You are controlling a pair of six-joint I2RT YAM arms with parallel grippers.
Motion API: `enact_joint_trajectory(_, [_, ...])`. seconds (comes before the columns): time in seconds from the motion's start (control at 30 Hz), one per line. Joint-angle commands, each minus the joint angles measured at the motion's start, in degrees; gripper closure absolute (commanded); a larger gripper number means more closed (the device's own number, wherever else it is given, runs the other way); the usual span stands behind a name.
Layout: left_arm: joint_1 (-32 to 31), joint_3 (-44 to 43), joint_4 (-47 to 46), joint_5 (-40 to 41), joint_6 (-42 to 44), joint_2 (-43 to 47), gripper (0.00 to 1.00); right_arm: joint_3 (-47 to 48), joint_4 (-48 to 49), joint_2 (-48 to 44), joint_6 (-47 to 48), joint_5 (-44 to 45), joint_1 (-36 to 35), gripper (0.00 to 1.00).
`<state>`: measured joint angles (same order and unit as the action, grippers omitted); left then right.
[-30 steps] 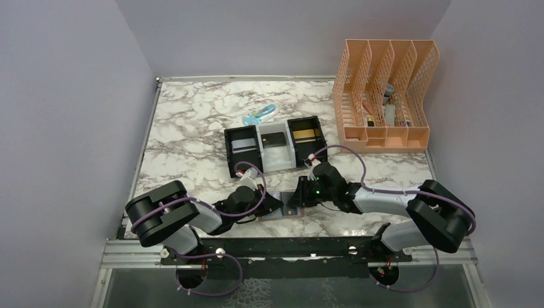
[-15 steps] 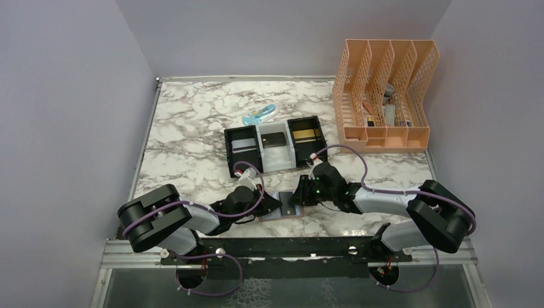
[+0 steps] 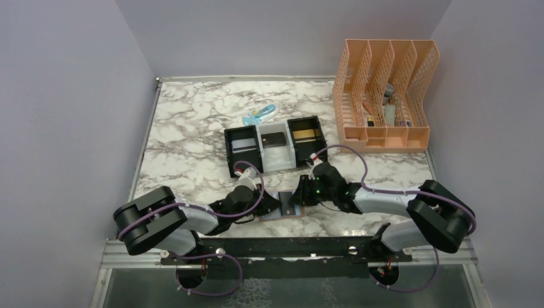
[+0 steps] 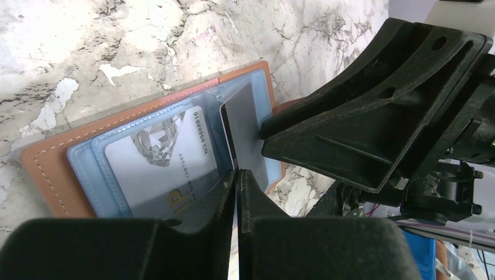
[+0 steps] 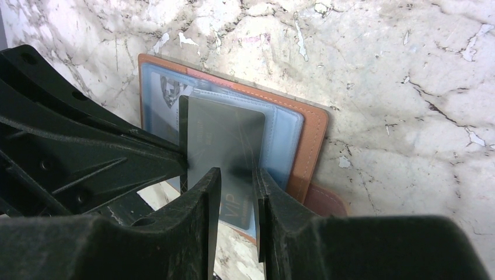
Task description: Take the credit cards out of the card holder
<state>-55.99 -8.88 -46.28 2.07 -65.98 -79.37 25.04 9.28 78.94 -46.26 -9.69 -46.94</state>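
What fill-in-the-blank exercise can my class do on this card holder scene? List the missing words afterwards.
1. The card holder lies ___ on the marble table.
2. The left gripper pinches the ___ of the dark grey card.
3. The black-and-white tray beyond the card holder has ___ compartments.
Missing words: open; edge; three.

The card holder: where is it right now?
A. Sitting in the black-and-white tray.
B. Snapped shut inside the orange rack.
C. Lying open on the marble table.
C: the card holder lies spread open on the table, with a dark grey card sticking partly out of it.
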Motion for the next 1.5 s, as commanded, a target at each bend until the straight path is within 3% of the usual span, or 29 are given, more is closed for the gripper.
enact_joint_trajectory(0.0, [-0.2,-1.2,0.5,-0.5,1.8,1.2,0.9,-0.4,-4.3,1.0,1.0,3.0,-0.1,0.72])
enact_joint_trajectory(0.23, [-0.3,-2.5,0.5,-1.6,1.5,0.0,0.93,-0.2,-4.1,1.5,1.0,2.8,-0.1,0.72])
enact_joint_trajectory(0.67, [-0.2,1.2,7.7,4.0,0.7,8.4,1.0,-0.5,-4.6,0.0,1.5,3.9,-0.1,0.73])
enact_joint_trajectory(1.03, [-0.2,-1.1,8.1,2.6,1.5,5.7,1.0,2.2,-0.4,-5.2,6.6,-7.4,-0.1,0.68])
enact_joint_trajectory(1.17, [-0.2,-0.4,8.2,3.2,1.5,6.9,0.97,4.7,-0.9,-2.3,7.4,-10.1,-0.1,0.67])
enact_joint_trajectory(1.47, [-0.2,-1.1,8.1,1.7,2.4,6.6,0.93,2.3,-3.6,3.3,2.8,-1.5,-0.1,0.67])
